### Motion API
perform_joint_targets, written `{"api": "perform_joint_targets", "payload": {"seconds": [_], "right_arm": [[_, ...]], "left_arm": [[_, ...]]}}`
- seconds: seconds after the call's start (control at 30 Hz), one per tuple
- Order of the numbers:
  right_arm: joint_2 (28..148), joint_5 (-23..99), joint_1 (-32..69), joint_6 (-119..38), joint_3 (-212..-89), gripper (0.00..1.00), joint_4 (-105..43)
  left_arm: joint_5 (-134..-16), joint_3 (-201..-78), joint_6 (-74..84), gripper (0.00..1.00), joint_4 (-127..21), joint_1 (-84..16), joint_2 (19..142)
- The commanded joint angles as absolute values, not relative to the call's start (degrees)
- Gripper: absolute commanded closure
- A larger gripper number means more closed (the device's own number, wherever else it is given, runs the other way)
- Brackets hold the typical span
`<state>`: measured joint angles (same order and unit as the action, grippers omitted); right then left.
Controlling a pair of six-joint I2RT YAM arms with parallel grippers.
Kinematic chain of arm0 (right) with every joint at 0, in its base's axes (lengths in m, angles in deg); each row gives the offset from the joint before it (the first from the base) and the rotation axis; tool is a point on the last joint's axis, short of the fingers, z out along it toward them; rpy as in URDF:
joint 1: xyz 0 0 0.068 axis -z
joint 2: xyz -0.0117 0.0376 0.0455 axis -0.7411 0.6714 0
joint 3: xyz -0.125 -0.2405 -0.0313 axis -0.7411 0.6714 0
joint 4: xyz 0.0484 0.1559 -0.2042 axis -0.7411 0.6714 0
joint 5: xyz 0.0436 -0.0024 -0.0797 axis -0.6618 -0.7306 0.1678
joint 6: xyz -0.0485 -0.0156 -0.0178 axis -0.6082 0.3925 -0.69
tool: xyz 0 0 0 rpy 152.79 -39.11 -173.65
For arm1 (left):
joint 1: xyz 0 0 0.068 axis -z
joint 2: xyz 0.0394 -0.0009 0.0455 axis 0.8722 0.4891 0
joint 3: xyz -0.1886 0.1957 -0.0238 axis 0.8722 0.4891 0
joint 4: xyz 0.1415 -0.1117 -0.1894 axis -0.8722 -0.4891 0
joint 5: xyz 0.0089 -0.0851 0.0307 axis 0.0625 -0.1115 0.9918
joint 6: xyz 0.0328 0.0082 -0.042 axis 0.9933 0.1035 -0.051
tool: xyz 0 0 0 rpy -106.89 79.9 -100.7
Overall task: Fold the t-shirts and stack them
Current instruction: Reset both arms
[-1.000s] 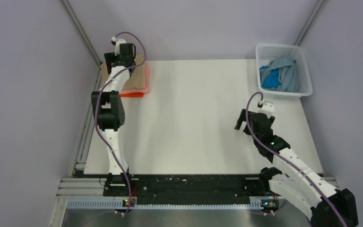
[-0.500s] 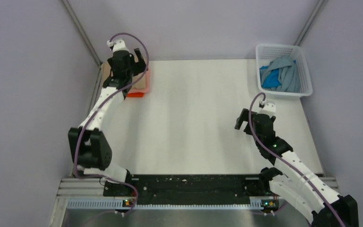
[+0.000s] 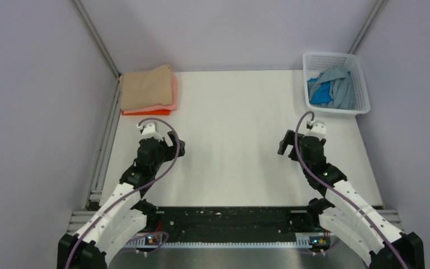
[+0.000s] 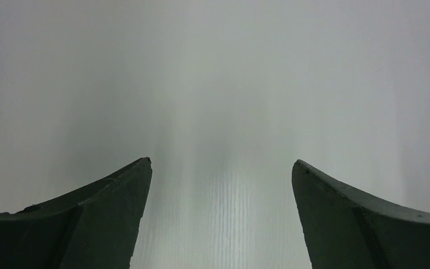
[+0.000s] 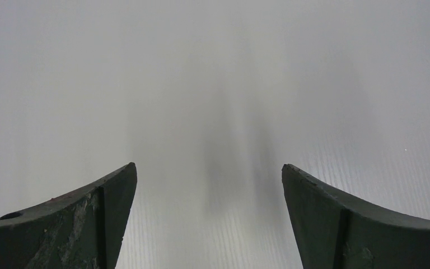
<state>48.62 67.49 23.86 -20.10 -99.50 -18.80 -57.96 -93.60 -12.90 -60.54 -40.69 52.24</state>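
Observation:
A folded tan t-shirt (image 3: pixel 146 87) lies on top of a stack at the table's far left corner, over a salmon pink t-shirt (image 3: pixel 173 95) and an orange t-shirt (image 3: pixel 145 112) whose edges show beneath. A blue t-shirt (image 3: pixel 319 94) and a light blue-grey t-shirt (image 3: pixel 340 85) lie crumpled in the white basket (image 3: pixel 362 85) at the far right. My left gripper (image 3: pixel 165 150) is open and empty over bare table, well in front of the stack; the left wrist view (image 4: pixel 221 163) shows only table. My right gripper (image 3: pixel 298 144) is open and empty over bare table; the right wrist view (image 5: pixel 209 166) shows the same.
The white table (image 3: pixel 229 140) is walled on the left, back and right. A metal rail (image 3: pixel 102 151) runs along its left edge. A black strip (image 3: pixel 229 219) lies at the near edge between the arm bases.
My left arm has drawn back from the stack at the far left corner to the near left of the table, leaving the tan t-shirt on top. The right arm has barely moved.

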Motion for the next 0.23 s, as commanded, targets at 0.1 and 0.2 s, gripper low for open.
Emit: {"api": "perform_joint_targets", "payload": {"seconds": [0.1, 0.2], "right_arm": [[46.6, 69.9, 23.8, -19.9, -98.8, 0.01, -20.1], [44.7, 70.2, 23.8, -20.3, -98.2, 0.01, -20.7]], "left_arm": [[-49.1, -89.7, -13.7, 0.01, -57.4, -40.8, 39.6], [-46.8, -90.4, -14.3, 0.01, -59.2, -40.9, 38.8]]}}
